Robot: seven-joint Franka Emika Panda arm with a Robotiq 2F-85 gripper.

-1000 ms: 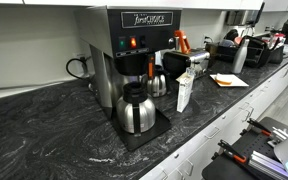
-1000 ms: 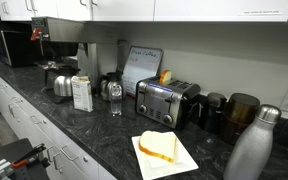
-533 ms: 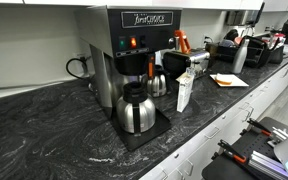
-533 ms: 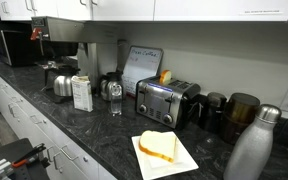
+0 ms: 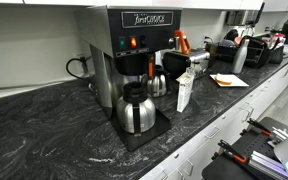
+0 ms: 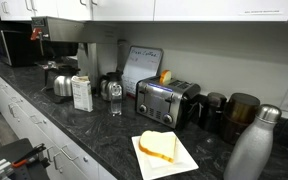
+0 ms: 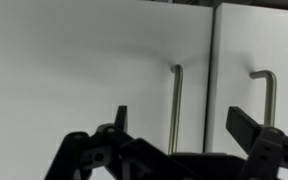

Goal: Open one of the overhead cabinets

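Looking at two cabinet doors head-on in the wrist view: my claw [image 7: 178,118] is spread wide and holds nothing, and both fingers [image 7: 121,118] poke up from the bottom edge of the frame

The nearer handle [image 7: 174,95] is a thin vertical bar on the left door [image 7: 84,60]. It shows inside the gap between my fingers, roughly mid-gap, and lies ahead of me toward the door face. Its long axis runs up-down, so my fingers straddle it sideways, which suits closing across it

A second handle [image 7: 269,95], hooked over at the top, sits on the right door [image 7: 239,45] just past the seam. It lines up behind the finger at the right of the frame, so I'd take the left-door bar as the target. My read: push forward until the bar is between the pads, then clench and pull

Hard to make out:
- how far the bar is from my fingertips; there's no depth cue, so I can't say touching or apart
- the bar's lower end, hidden behind the claw body
- which side either door hinges on

My claw is out of frame in both exterior views. An exterior view shows only the bottom strip of the overhead cabinets [image 6: 214,8] above the worktop [image 6: 104,135], with the handles mostly cut off
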